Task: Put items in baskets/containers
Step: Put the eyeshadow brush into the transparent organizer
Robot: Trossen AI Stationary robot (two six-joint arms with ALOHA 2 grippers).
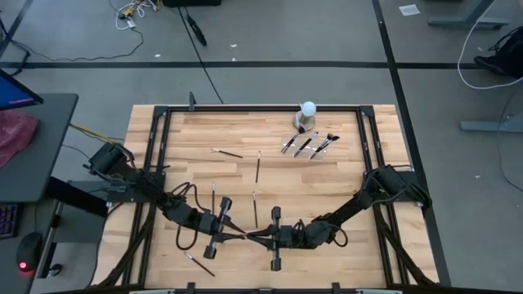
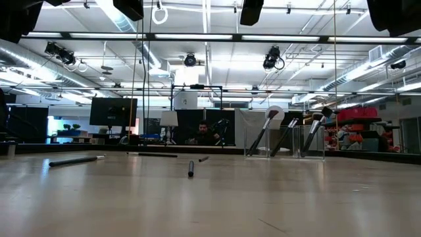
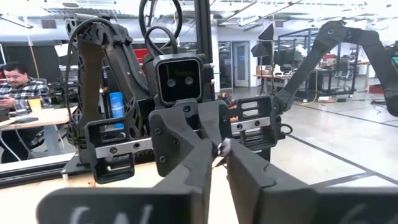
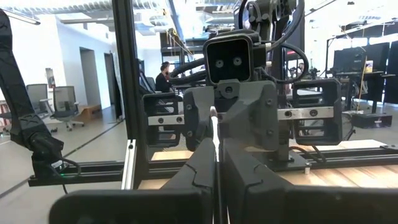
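Both grippers met nose to nose over the near middle of the table (image 1: 270,175), each gripping one end of the same makeup brush (image 1: 248,236). The left gripper (image 1: 237,235) had its fingers (image 3: 186,165) drawn in on the brush's silver-tipped end, which showed as a small bright nub just between their tips. The right gripper (image 1: 260,238) was clenched on the other end; in its own wrist view the brush's thin silver ferrule and bristle tip rose straight up from the seam between its two dark fingers (image 4: 199,168), which pressed together with no gap.

Ahead of both sets of fingertips, toward the far side of the table, loose brushes (image 1: 257,167) lay scattered on the wood, one just beyond the tips and others well apart. Behind the left gripper's fingers another brush (image 1: 198,264) lay near the front edge.

The clear tray (image 1: 312,144) sat well beyond the fingers at the far right, with several brushes (image 2: 268,131) leaning in it, just beside a white ball on a grey base (image 1: 307,114).
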